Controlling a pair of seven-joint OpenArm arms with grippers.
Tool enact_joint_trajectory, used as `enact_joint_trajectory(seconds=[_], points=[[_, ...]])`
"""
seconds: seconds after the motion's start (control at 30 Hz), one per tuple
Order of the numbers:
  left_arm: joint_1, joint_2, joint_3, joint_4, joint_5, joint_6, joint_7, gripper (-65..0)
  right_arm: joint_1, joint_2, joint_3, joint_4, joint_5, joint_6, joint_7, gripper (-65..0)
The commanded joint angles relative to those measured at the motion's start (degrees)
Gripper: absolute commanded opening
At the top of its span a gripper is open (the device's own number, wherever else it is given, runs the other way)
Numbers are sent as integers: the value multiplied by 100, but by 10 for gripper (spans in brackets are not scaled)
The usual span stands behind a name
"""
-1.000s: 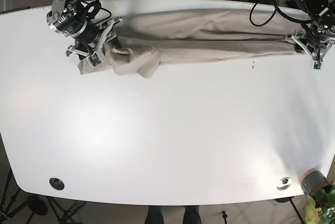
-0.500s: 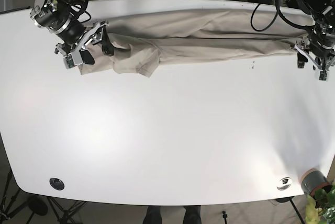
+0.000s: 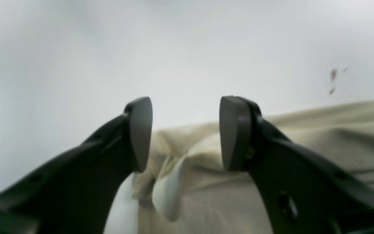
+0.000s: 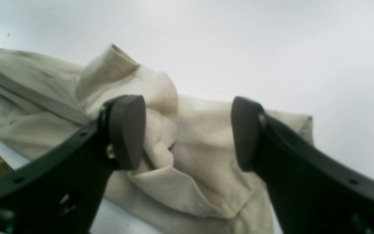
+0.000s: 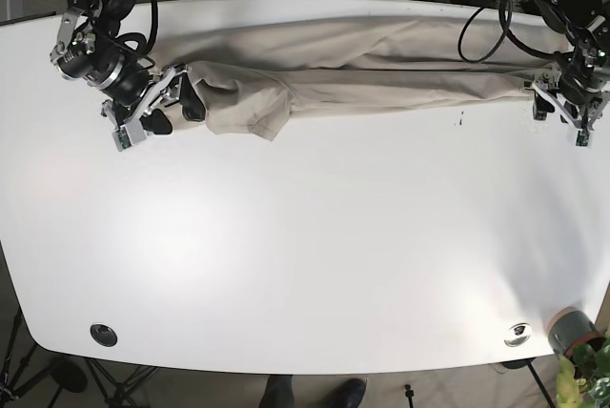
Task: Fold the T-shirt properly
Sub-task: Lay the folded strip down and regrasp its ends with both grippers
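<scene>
The shirt [image 5: 381, 65] lies stretched in a long band across the far side of the table [image 5: 305, 236]. The left gripper [image 3: 185, 133] and right gripper [image 4: 188, 131] both hang spread apart, holding nothing. The bunched right end [image 5: 238, 103] could snag or fold crooked if grabbed through several layers.

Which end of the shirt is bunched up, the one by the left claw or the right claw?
The end by the right claw: the T-shirt is crumpled into a folded lump there, while the end at the left claw tapers narrow and flatter.
</scene>
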Motion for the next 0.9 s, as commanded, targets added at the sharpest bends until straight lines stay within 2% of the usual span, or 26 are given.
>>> enact_joint_trajectory(seconds=[0.0, 0.17, 0.3, 0.5, 0.57, 0.73, 0.87], points=[[3, -137, -52, -125, 85, 10, -37, -338, 109, 39, -25, -84, 119, 25, 108, -241], [188, -339, -69, -397, 208, 10, -55, -339, 126, 47, -517, -260, 128, 25, 108, -244], [390, -339, -69, -353, 217, 10, -327, -339, 100, 30, -842, -277, 128, 25, 108, -247], [531, -339, -43, -345, 217, 10, -477, -339, 91, -199, -1018, -268, 84, 25, 108, -265], [531, -313, -43, -336, 217, 10, -477, -339, 82, -199, -1053, -242, 146, 34, 108, -298], [531, -304, -34, -345, 217, 10, -477, -339, 12, -172, -1334, -154, 190, 34, 99, -452], [522, -304, -34, -380, 217, 10, -477, -339, -76, -172, -1334, -137, 207, 34, 99, -555]])
